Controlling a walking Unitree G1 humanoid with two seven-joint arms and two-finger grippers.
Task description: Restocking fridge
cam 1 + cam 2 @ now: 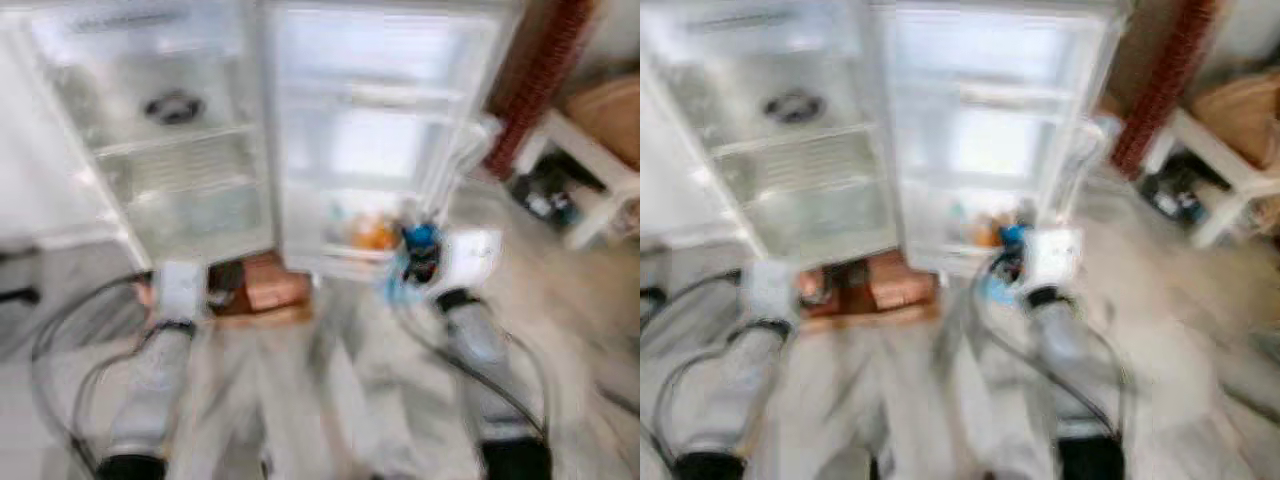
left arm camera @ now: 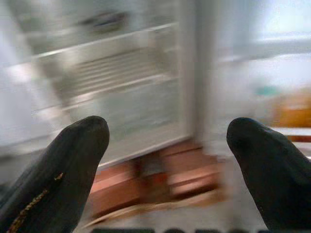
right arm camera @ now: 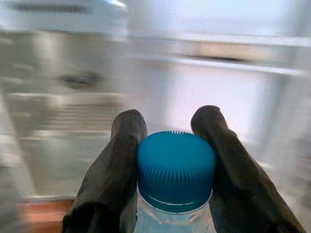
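Observation:
The white fridge (image 1: 180, 150) stands open ahead, its door (image 1: 370, 140) swung out to the right. All views are blurred. My right gripper (image 3: 167, 141) is shut on a clear bottle with a blue cap (image 3: 176, 170), its fingers (image 3: 121, 160) pressing the cap on both sides. From the head the bottle (image 1: 420, 250) is held in front of the door's lowest shelf (image 1: 355, 250), where orange items (image 1: 375, 235) sit. My left gripper (image 2: 167, 150) is open with nothing in it, low before the fridge's bottom.
A dark round item (image 1: 173, 106) lies on an upper fridge shelf. Brown bricks lie on the floor under the fridge. At the right stand a red-brown column (image 1: 535, 80) and a white rack (image 1: 590, 170) with dark things beneath. Black cables (image 1: 60, 330) loop beside my arms.

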